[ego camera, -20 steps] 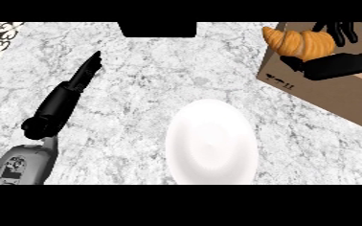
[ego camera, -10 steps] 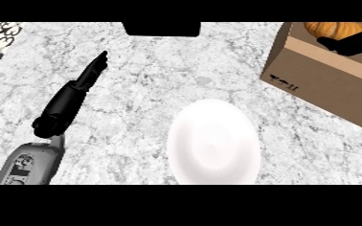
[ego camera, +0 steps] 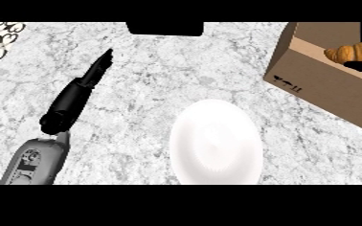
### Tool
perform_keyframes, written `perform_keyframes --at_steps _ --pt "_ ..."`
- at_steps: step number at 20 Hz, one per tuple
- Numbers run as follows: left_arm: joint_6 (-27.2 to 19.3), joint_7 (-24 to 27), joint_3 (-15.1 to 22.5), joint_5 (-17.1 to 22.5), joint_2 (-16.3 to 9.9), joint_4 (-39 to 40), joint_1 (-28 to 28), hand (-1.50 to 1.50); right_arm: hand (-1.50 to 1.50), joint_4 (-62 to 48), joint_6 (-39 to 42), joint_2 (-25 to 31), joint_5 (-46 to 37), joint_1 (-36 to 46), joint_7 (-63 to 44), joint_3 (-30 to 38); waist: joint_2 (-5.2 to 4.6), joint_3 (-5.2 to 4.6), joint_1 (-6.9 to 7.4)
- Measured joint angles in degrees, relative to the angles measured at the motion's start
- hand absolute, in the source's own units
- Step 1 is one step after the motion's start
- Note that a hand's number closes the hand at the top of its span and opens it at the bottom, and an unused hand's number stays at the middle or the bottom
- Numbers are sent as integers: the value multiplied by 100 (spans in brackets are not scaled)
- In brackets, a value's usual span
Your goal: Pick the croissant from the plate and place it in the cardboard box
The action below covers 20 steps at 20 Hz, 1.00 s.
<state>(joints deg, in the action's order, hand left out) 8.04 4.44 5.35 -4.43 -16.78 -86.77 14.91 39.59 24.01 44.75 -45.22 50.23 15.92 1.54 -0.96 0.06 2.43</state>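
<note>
Nearest the viewer, low in the head view, sits one white plate (ego camera: 216, 142) on a grey marbled counter (ego camera: 155, 72), with nothing on it. To its left, one grey forearm comes in from the lower edge and ends in the left hand (ego camera: 86, 79), black, fingers straight and together, pointing away up the counter, holding nothing and touching nothing that can be seen. Farther off, at the right edge, stands one cardboard box (ego camera: 311, 79), open at the top, well apart from the plate. One croissant (ego camera: 345, 53) shows inside the box, near its far right side, partly cut off by the picture's edge. A dark patch just below the croissant may be part of the right hand, but it is too small to tell, so whether that hand is open or holding anything cannot be told. A dark rectangle (ego camera: 164, 28) lies at the counter's far edge. The risk, as a judgement: if fingers are curled round the croissant, lifting away could drag it back out or nudge the box.
</note>
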Motion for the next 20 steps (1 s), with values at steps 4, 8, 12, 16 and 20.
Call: perform_keyframes --at_steps 4,8,12,16,20 --pt "82 -13 -72 50 -34 7 43 0 -150 -757 290 161 -171 238 736 -154 -6 4 27" --pt "119 -23 -115 37 -34 90 116 0 -150 -1212 348 154 -105 441 1543 -81 -3 8 9" --pt "127 -19 -126 39 -44 9 20 0 -150 -1554 359 58 665 608 1909 682 20 16 -22" --pt "140 -39 -145 54 -54 -24 -14 0 -150 -2145 593 -80 1741 864 1601 1759 26 18 -29" --pt "100 -24 -134 7 -12 8 24 0 -150 -2759 856 99 2485 1103 1067 2556 -1 14 -20"
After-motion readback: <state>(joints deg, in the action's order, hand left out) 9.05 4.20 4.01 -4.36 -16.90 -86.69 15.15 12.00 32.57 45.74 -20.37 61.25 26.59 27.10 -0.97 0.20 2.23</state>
